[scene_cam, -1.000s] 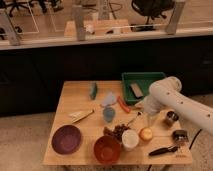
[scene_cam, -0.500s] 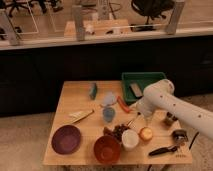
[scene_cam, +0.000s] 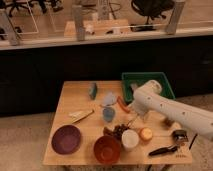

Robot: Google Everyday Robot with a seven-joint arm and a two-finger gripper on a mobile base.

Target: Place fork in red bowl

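The red bowl (scene_cam: 107, 149) sits at the table's front edge, between the purple dish (scene_cam: 66, 138) and the white cup (scene_cam: 130, 139). My white arm reaches in from the right. Its gripper (scene_cam: 132, 118) points down over the middle of the table, just behind the white cup and to the right of the blue cup (scene_cam: 108, 114). A slim pale sliver at the gripper's tip may be the fork (scene_cam: 129, 123); it is not held. The gripper is behind and to the right of the red bowl.
A green tray (scene_cam: 150, 80) stands at the back right, with an orange carrot-like stick (scene_cam: 121, 104) beside it. A black-handled utensil (scene_cam: 162, 150) lies front right. A dark cluster (scene_cam: 115, 131), an orange ball (scene_cam: 145, 133) and a teal object (scene_cam: 93, 90) also stand on the table.
My arm has come down and slightly left, so the gripper now sits over the middle, behind the white cup. The objects on the table have not moved.
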